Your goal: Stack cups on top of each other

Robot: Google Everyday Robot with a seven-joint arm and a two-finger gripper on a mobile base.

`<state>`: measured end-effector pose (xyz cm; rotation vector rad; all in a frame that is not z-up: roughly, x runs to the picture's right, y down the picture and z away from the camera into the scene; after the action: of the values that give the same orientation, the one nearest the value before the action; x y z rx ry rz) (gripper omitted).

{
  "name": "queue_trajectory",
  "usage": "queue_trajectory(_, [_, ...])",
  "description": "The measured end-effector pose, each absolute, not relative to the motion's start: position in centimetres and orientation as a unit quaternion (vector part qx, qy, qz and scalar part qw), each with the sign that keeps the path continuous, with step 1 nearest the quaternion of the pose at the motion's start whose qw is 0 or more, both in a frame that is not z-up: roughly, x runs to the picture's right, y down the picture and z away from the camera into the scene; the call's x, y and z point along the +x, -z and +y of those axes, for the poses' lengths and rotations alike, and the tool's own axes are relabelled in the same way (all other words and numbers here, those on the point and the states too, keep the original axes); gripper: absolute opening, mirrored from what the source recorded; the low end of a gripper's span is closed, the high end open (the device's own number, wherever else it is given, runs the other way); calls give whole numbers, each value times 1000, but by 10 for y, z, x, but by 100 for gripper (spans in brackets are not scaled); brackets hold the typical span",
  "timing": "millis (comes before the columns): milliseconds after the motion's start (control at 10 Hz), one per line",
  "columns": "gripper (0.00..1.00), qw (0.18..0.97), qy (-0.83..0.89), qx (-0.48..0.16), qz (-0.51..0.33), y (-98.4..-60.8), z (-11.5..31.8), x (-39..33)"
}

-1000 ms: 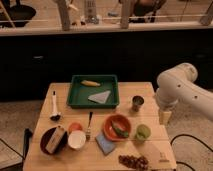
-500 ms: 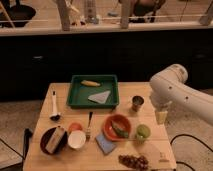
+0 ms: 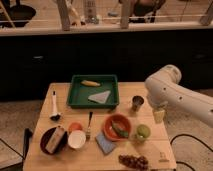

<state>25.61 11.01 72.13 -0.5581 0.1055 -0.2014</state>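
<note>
A dark grey metal tumbler [image 3: 137,103] stands upright on the wooden table [image 3: 60,162], right of the green tray. A light green plastic cup [image 3: 143,132] stands upright nearer the front, right of the orange bowl. The two cups are apart. My white arm reaches in from the right. My gripper [image 3: 159,115] hangs below it, just right of the tumbler and above and behind the green cup. It holds nothing that I can see.
A green tray [image 3: 75,100] holds a banana [image 3: 90,83] and a grey cloth. An orange bowl [image 3: 119,127], a white bowl [image 3: 76,139], a dark bowl [image 3: 53,139], a fork [image 3: 89,125], a ladle [image 3: 54,106], a blue cloth [image 3: 105,143] and grapes [image 3: 133,161] lie on the table.
My arm has swung left, and the gripper has come closer to the metal tumbler. The cups have not moved.
</note>
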Motion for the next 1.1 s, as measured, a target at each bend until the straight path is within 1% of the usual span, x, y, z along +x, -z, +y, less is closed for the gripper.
queue_trajectory(1100, [80, 950, 160, -266, 47, -755, 95, 262])
